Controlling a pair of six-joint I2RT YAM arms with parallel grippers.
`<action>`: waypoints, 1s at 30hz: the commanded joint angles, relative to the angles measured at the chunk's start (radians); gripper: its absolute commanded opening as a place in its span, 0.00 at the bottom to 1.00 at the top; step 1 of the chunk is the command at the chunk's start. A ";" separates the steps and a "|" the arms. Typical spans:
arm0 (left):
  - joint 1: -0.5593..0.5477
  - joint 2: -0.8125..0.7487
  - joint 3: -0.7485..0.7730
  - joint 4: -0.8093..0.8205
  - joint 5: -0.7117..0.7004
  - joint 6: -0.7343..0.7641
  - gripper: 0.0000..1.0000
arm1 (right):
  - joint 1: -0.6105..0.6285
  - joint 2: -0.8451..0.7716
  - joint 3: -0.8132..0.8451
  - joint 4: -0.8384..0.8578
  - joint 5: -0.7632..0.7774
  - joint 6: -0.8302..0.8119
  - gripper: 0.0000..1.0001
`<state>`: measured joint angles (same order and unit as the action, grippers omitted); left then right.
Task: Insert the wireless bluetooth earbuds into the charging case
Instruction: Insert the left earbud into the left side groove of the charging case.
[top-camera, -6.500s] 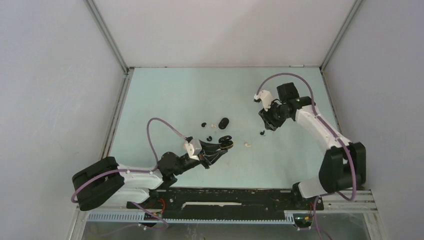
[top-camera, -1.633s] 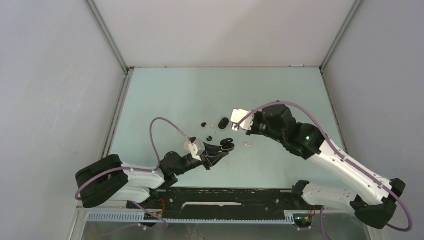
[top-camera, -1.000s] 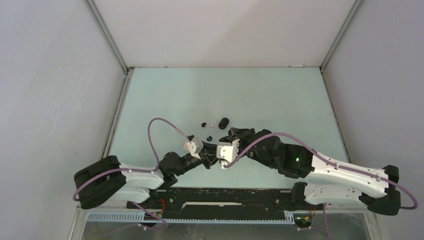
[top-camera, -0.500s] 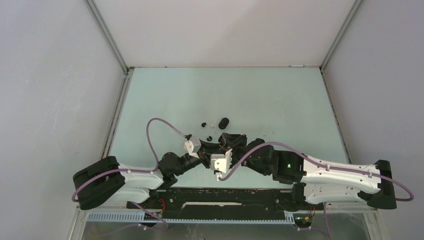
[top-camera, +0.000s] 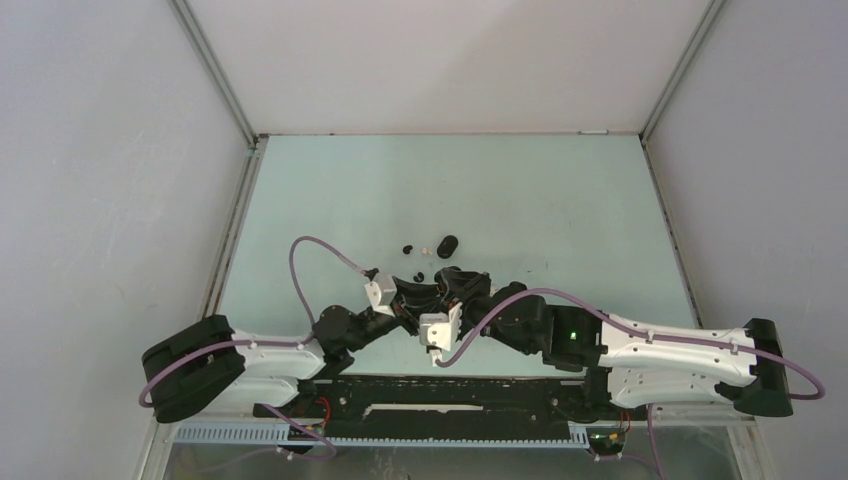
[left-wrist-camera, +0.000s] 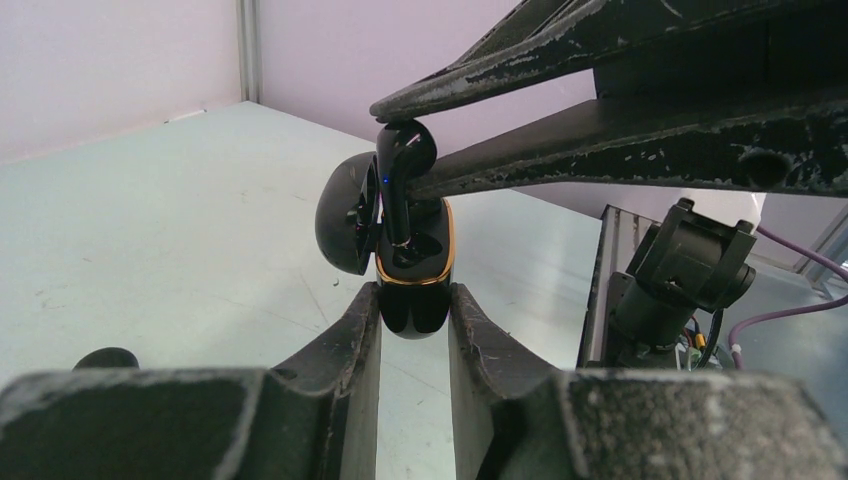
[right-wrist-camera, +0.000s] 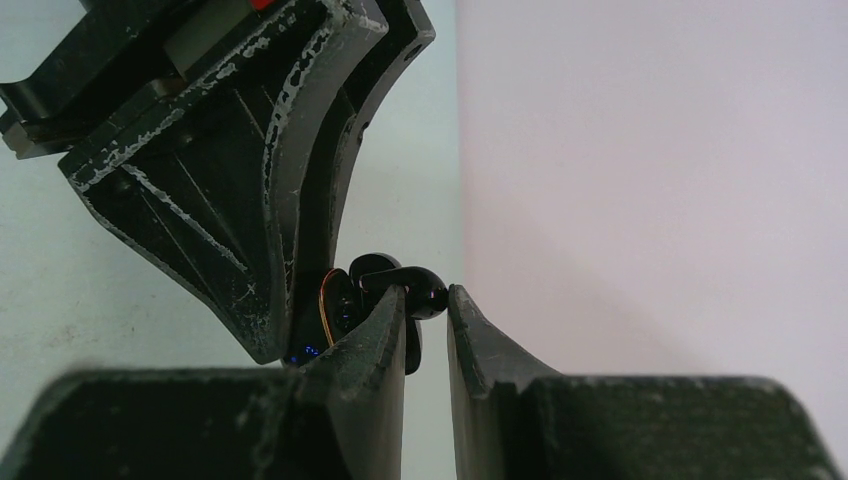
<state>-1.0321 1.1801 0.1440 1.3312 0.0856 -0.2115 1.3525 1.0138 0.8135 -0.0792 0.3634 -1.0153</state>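
My left gripper (left-wrist-camera: 413, 312) is shut on an open black charging case (left-wrist-camera: 412, 290) with a gold rim and holds it upright, lid (left-wrist-camera: 345, 225) tipped back to the left. My right gripper (right-wrist-camera: 427, 300) is shut on a black earbud (right-wrist-camera: 415, 290) by its head. The earbud (left-wrist-camera: 402, 165) stands with its stem down in the case's mouth. In the top view both grippers meet near the table's front middle, left (top-camera: 430, 292) and right (top-camera: 462, 286). The case (right-wrist-camera: 335, 305) sits just behind my right fingertips.
A closed black pebble-shaped case (top-camera: 447, 245) lies farther back, with a black earbud (top-camera: 408, 249) and a whitish earbud (top-camera: 426, 250) to its left. Another black earbud (top-camera: 418, 274) lies by my left gripper. The right arm (top-camera: 640, 345) stretches across the front.
My right gripper has swung from the far right across to the left gripper and brought the black earbud to the open case. The left gripper has held the case nearly still.
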 joint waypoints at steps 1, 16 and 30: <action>-0.005 -0.026 -0.006 0.064 0.003 -0.004 0.00 | 0.007 -0.001 -0.011 0.060 0.006 -0.019 0.00; -0.006 -0.042 -0.011 0.064 -0.008 0.001 0.00 | 0.003 -0.006 -0.037 0.069 0.006 -0.023 0.00; -0.004 -0.038 -0.017 0.063 -0.060 0.000 0.00 | 0.003 -0.015 -0.037 0.069 0.009 -0.018 0.00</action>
<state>-1.0321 1.1618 0.1379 1.3304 0.0570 -0.2108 1.3525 1.0134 0.7803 -0.0387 0.3637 -1.0370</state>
